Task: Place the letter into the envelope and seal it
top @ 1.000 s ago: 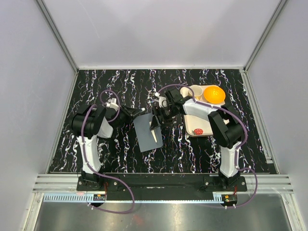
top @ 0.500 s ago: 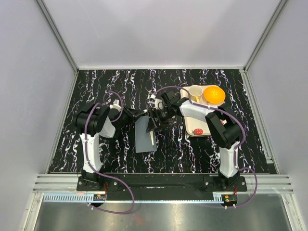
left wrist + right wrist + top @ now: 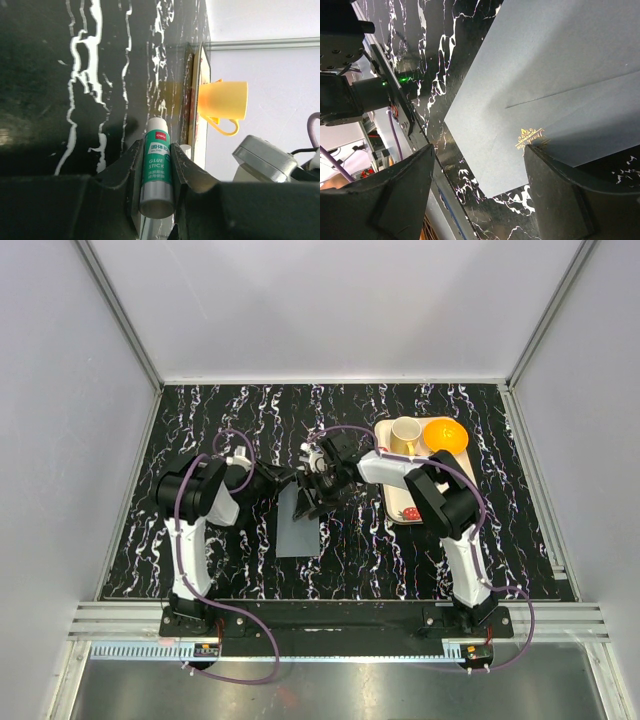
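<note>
The dark slate-grey envelope lies flat on the black marbled table, between the arms. In the right wrist view the envelope fills the upper right, its flap folded over its body, with a small gold print. My right gripper is open wide just above the envelope's far end; one finger rests by the gold print. My left gripper is shut on a green-and-white glue stick, just left of the right gripper. The tan letter is hidden.
A cream tray with a strawberry print lies right of the envelope. It carries a yellow cup and an orange bowl. The cup also shows in the left wrist view. Grey walls enclose the table.
My right gripper has moved left and down onto the envelope's far end. The envelope has shifted left and lies flatter. The pale strip on it no longer shows. The left gripper has edged right.
</note>
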`<state>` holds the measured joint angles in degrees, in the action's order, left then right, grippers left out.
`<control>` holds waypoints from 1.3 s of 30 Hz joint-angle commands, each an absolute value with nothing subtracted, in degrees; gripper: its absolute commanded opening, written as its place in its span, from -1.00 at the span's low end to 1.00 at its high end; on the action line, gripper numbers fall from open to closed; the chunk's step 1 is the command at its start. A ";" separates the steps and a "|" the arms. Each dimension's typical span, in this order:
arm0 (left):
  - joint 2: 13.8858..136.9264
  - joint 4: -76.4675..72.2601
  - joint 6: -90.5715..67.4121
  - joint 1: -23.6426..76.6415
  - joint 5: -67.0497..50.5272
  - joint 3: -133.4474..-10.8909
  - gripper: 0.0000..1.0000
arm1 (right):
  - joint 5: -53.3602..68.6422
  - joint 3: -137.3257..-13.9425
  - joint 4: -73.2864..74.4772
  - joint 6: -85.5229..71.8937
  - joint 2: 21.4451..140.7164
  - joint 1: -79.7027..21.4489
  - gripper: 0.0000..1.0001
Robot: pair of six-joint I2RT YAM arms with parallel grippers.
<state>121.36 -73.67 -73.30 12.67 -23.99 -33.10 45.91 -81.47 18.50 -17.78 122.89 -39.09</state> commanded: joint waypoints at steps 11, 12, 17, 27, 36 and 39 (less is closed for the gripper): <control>109.61 -79.28 -70.32 9.93 -25.84 -31.46 -1.00 | 41.64 -89.56 30.93 -4.57 126.65 -33.84 0.55; 107.60 -78.32 -69.01 9.93 -26.97 -32.07 -1.00 | 42.97 -89.21 31.02 -4.74 125.95 -33.75 0.54; 99.24 -71.55 -62.41 9.15 -28.91 -32.17 -1.00 | 48.59 -88.24 30.41 -6.59 124.28 -34.19 0.52; 93.96 -67.06 -59.68 3.87 -33.49 -31.65 -1.00 | 52.20 -85.51 21.36 -16.78 122.87 -34.10 0.05; 94.39 -68.90 -60.56 3.43 -32.44 -31.20 -1.00 | 49.48 -86.04 19.07 -22.85 128.31 -34.10 -0.67; 94.57 -68.91 -60.64 3.34 -32.26 -30.67 -1.00 | 48.25 -86.22 19.60 -23.81 131.39 -34.10 -0.92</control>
